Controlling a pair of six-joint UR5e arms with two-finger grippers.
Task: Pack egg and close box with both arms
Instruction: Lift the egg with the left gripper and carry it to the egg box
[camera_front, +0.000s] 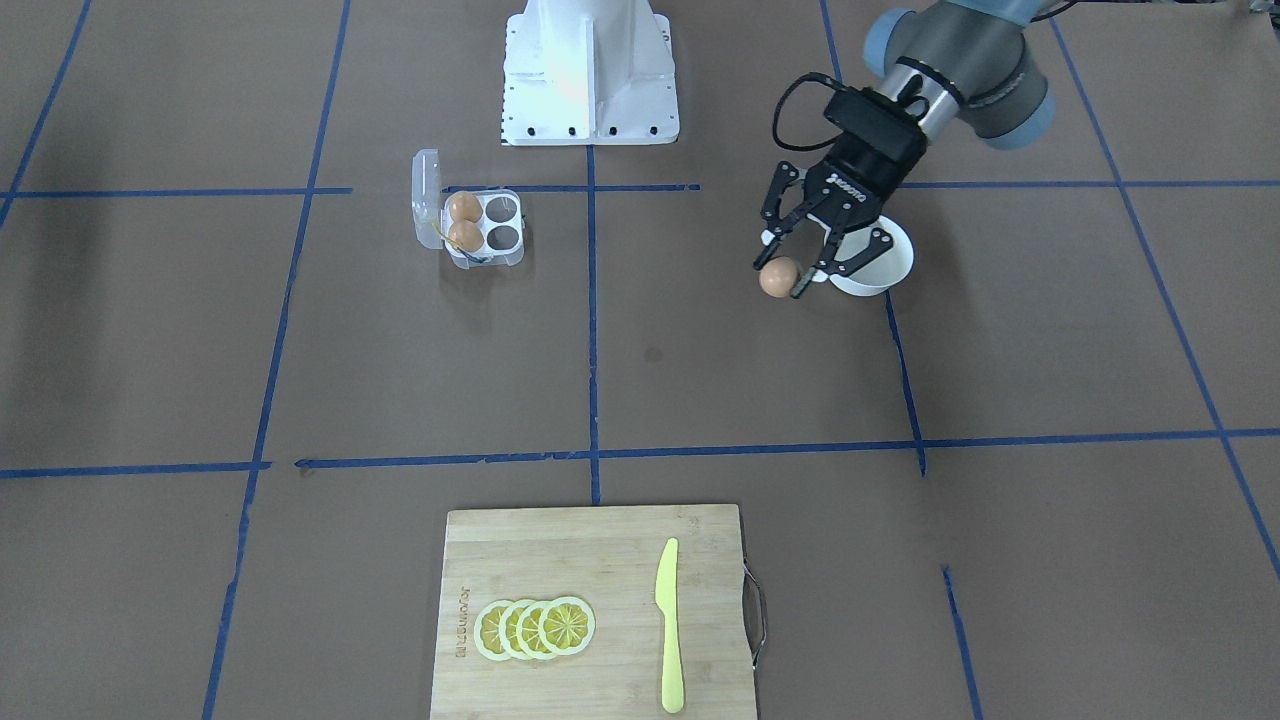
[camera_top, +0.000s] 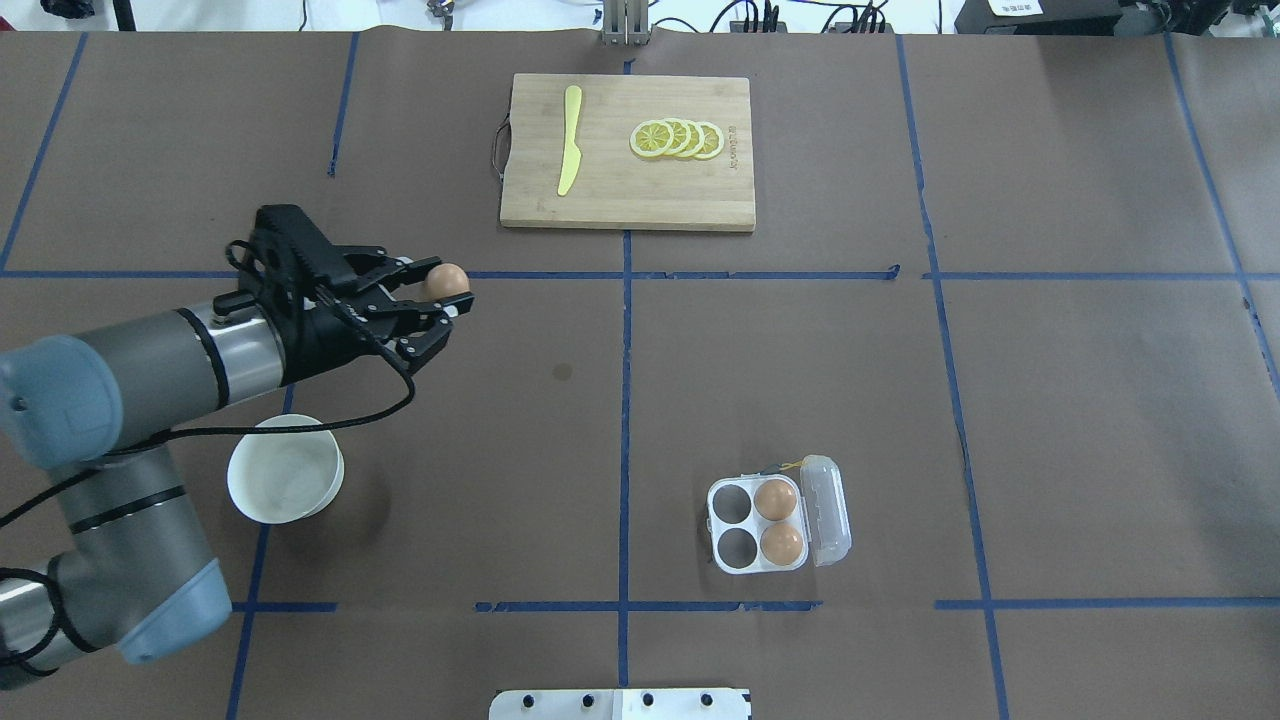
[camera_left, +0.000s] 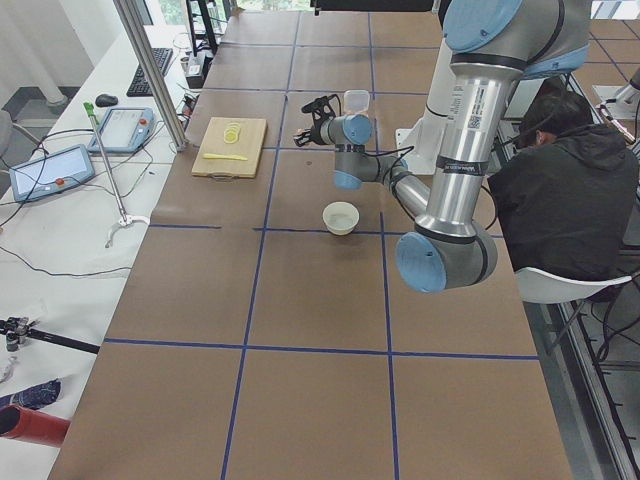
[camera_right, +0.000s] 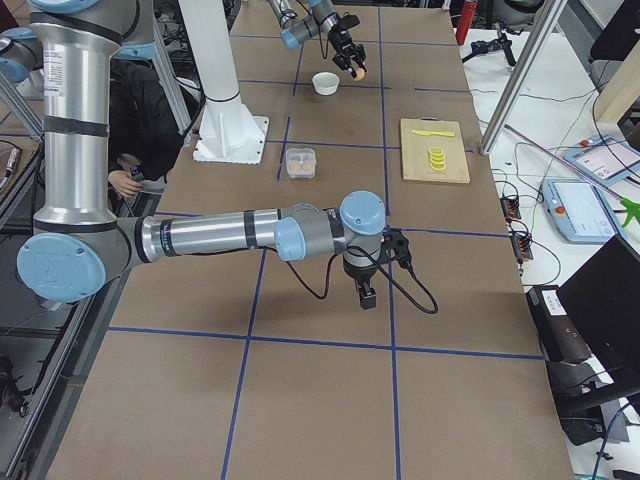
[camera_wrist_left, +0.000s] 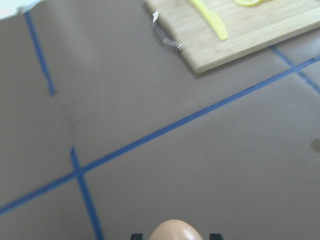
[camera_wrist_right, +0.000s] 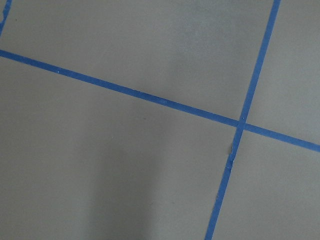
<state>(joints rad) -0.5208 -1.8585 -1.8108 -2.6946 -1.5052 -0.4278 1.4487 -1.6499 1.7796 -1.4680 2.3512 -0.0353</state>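
My left gripper (camera_front: 781, 279) (camera_top: 451, 288) is shut on a tan-brown egg (camera_front: 778, 276) (camera_top: 446, 279) and holds it above the table, just beside the white bowl (camera_front: 884, 266). The egg's top shows at the bottom edge of the left wrist view (camera_wrist_left: 172, 231). The clear egg box (camera_front: 484, 223) (camera_top: 757, 521) lies open with its lid (camera_top: 830, 510) standing up. Two brown eggs (camera_top: 776, 498) (camera_top: 782, 543) fill the cups next to the lid; the other two cups are bare. My right gripper (camera_right: 368, 297) hangs low over bare table, and it is open.
A bamboo cutting board (camera_top: 610, 190) carries a yellow knife (camera_top: 569, 140) and lemon slices (camera_top: 678, 139) at the table's far side. The white bowl (camera_top: 285, 478) sits under my left arm. The white pedestal (camera_front: 590, 70) stands at the robot's side. A person (camera_left: 560, 190) sits beside the table.
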